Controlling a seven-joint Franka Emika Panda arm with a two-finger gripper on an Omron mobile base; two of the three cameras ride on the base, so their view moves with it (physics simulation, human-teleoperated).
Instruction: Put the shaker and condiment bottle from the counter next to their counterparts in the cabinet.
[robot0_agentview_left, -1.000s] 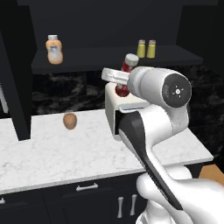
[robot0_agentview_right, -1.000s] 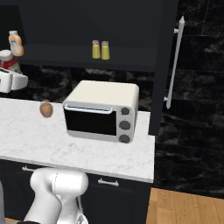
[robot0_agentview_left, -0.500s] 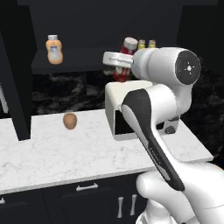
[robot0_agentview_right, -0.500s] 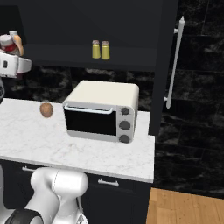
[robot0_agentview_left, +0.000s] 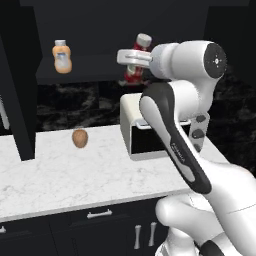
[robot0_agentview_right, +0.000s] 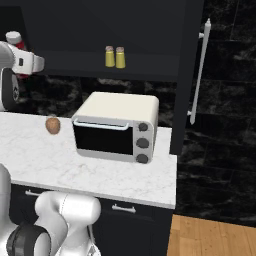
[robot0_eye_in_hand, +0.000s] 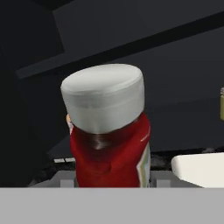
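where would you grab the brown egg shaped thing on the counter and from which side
Grip the brown egg-shaped thing across its narrow middle, coming straight down from above. It stands apart on the white marble counter, with its rounded sides exposed all around, so the fingers could probably close on opposite sides.

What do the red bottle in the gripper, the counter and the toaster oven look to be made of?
Condiment bottle: likely glossy red plastic with a matte white cap; soft sheen, waisted squeeze shape. Counter: white stone, probably polished marble or an imitation; grey veining. Toaster oven: seemingly cream painted metal with a dark glass door; smooth casing, pale handle and three knobs. All of it is rendered, so this is only how it looks.
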